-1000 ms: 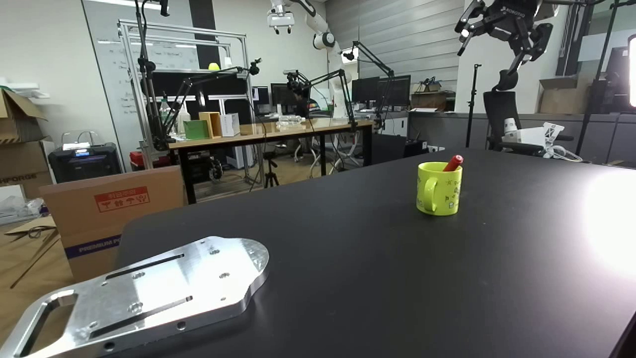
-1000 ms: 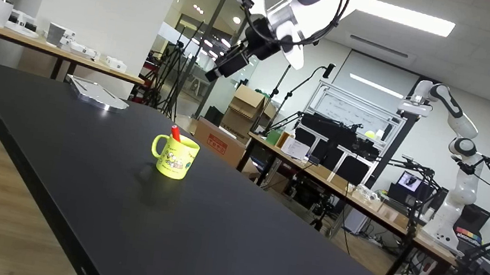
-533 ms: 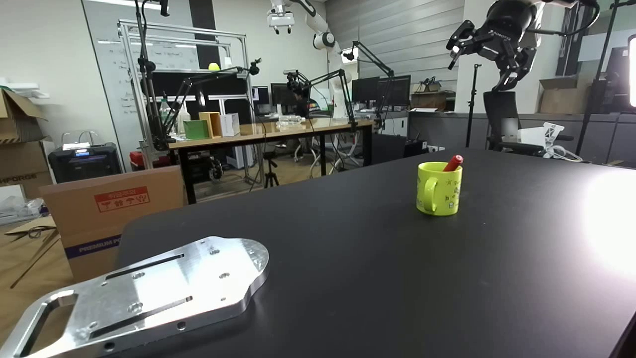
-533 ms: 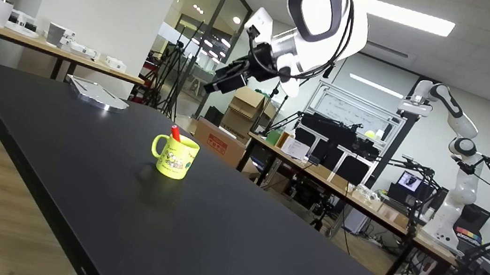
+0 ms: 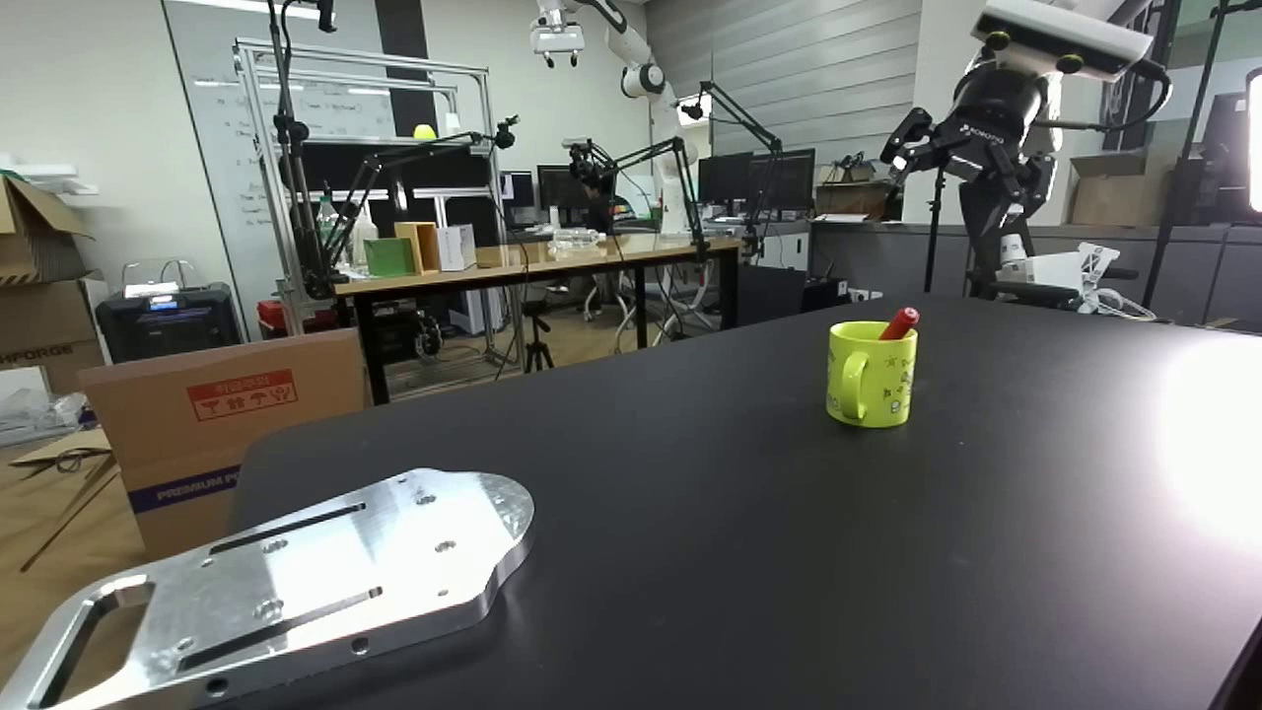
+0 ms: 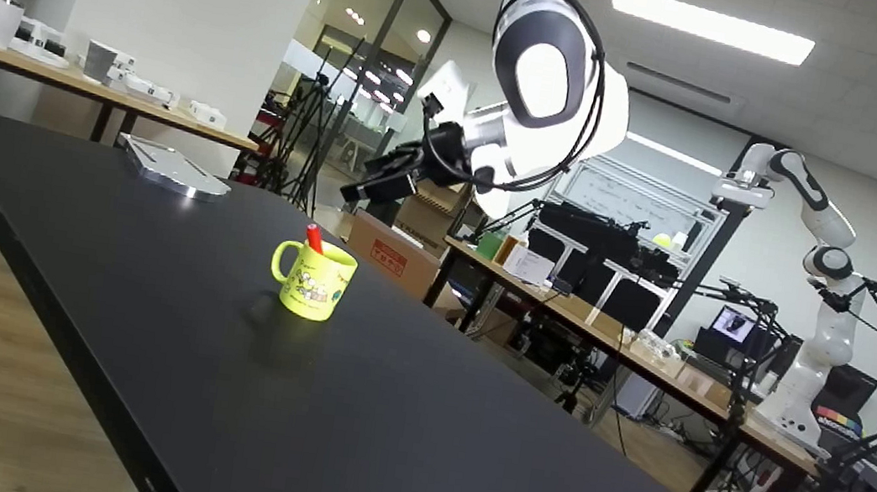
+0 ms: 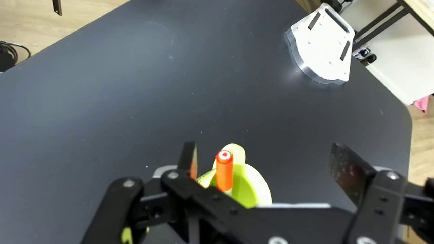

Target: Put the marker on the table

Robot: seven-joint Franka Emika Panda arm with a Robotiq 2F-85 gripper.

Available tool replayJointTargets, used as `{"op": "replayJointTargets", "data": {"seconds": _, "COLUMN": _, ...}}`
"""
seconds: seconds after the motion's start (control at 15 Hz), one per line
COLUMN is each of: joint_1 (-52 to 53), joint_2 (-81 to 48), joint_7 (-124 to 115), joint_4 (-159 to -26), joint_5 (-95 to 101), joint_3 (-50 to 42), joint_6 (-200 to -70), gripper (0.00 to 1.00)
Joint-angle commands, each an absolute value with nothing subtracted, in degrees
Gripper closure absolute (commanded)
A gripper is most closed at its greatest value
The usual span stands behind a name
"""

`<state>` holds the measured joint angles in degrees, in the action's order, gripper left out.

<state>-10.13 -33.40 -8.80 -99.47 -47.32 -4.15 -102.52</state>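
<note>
In an exterior view, the gripper (image 5: 955, 195) hangs in the air, its fingers spread wide. In an exterior view, the white arm (image 6: 545, 82) is bent, its top cut off. In the wrist view, the gripper hides part of the yellow mug (image 7: 260, 184); the red marker (image 7: 224, 173) leans inside, its bottom covered. A shiny metal plate (image 7: 322, 44) lies far right on the dark table (image 7: 237, 91).
</note>
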Motion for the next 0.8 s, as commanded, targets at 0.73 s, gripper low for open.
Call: {"op": "replayJointTargets", "data": {"seconds": 0.73, "joint_1": -7.92, "joint_2": -40.76, "joint_7": -9.57, "joint_4": -96.37, "joint_5": -48.96, "joint_3": -2.66, "joint_6": -111.55, "gripper": 0.00}}
